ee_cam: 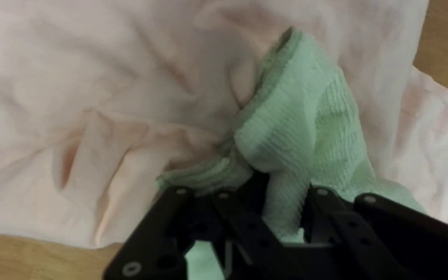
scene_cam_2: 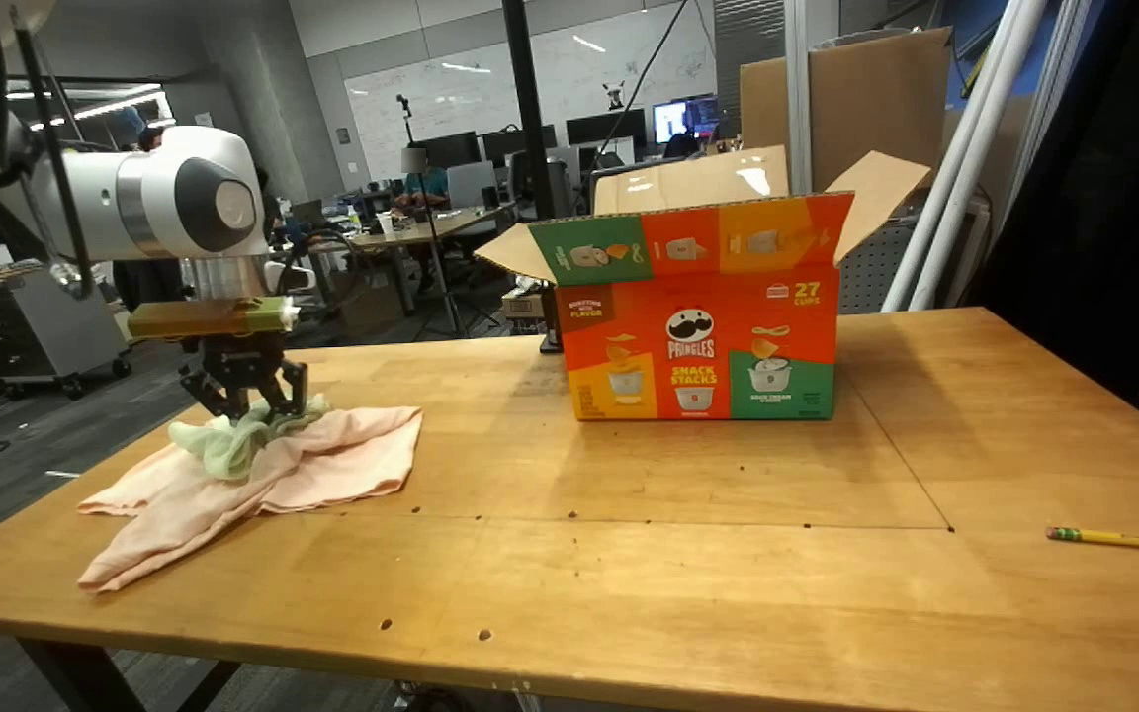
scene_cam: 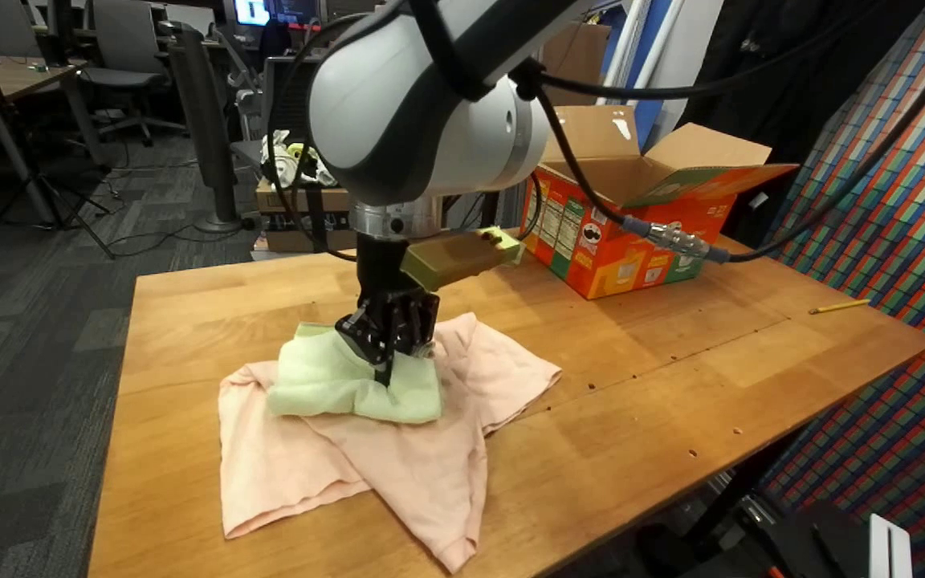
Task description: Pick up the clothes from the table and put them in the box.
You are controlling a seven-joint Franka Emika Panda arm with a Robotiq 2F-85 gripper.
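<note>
The clothes lie on the wooden table (scene_cam: pixel 631 417) (scene_cam_2: pixel 728 603). The large pink-beige cloth (scene_cam: pixel 414 474) (scene_cam_2: pixel 362 460) (ee_cam: pixel 53 89) is spread flat and rumpled. The smaller light green cloth (scene_cam: pixel 322 381) (scene_cam_2: pixel 228 450) (ee_cam: pixel 336 128) lies bunched on top of it. My gripper (scene_cam: pixel 390 365) (scene_cam_2: pixel 258 407) (ee_cam: pixel 282 194) points down into the green cloth. In the wrist view a fold of green cloth is pinched between the fingers; the fingertips are partly hidden in it. The orange-red box (scene_cam: pixel 631 249) (scene_cam_2: pixel 698 346) stands on the table, apart from the clothes, flaps open.
A yellow pencil (scene_cam: pixel 838 307) (scene_cam_2: pixel 1123 540) lies on the table beyond the box side. The box flaps (scene_cam: pixel 703 148) (scene_cam_2: pixel 881 203) stick outward. A cable (scene_cam: pixel 671 237) hangs from the arm in front of the box in an exterior view.
</note>
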